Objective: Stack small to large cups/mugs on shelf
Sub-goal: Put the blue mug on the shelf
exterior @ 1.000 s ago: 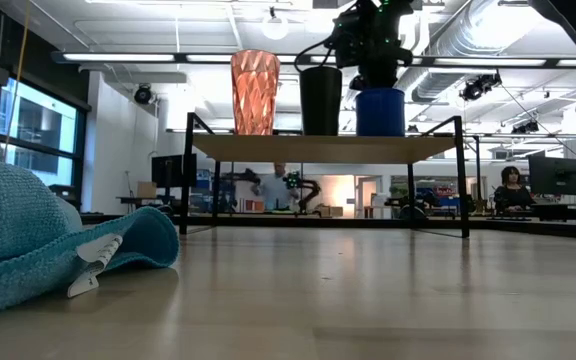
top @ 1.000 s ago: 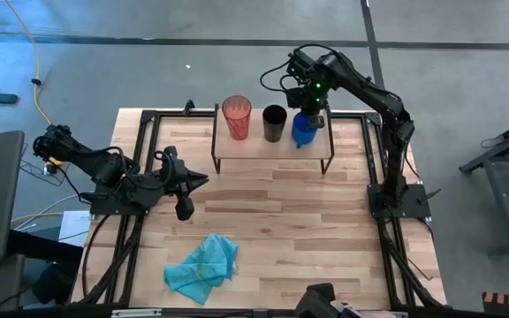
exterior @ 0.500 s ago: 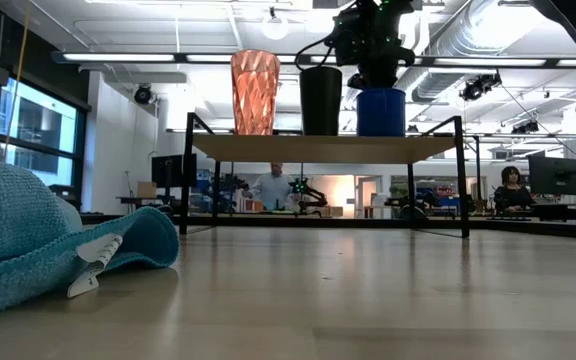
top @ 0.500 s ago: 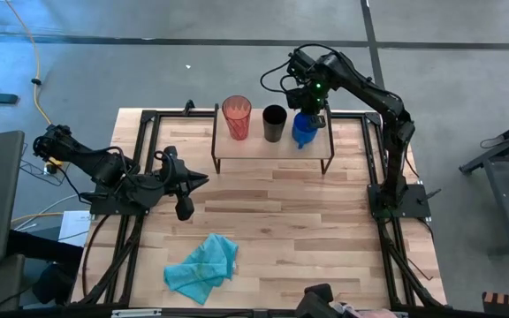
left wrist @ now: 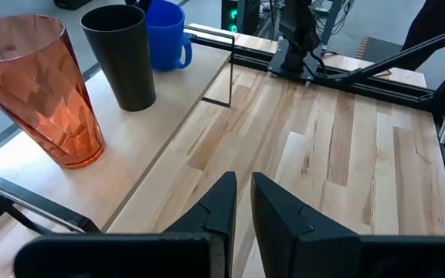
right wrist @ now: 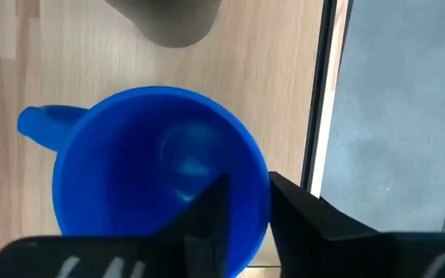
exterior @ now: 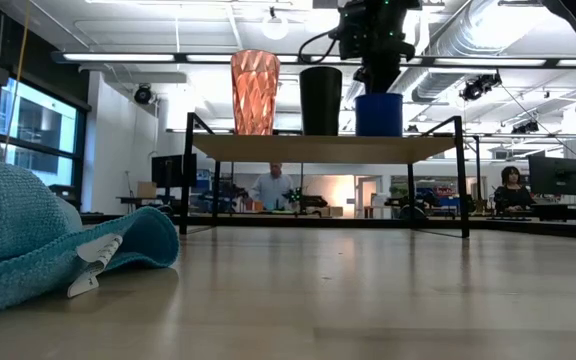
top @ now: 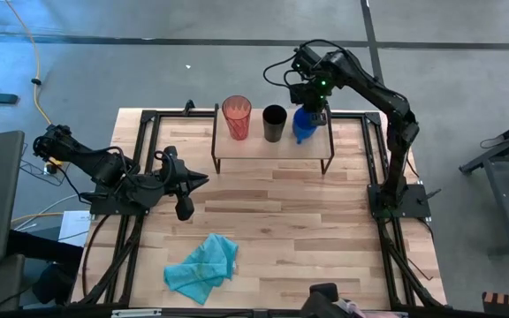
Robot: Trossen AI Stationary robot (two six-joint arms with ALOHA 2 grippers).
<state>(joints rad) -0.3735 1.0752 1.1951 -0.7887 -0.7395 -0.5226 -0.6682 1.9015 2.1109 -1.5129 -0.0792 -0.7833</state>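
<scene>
High view: tumbler, black cup and blue mug stood in a row on the shelf.
Left wrist view: my left end effector was nearly closed, empty.
Right wrist view: my right end effector straddled the mug's rim, slightly parted.

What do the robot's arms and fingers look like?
Both arms are dark, nearly black, built of chunky jointed segments with thin black cables looping along them. The right arm has a small green light glowing near its wrist. Each ends in two flat, wedge-shaped black fingers, like on the left gripper.
</scene>
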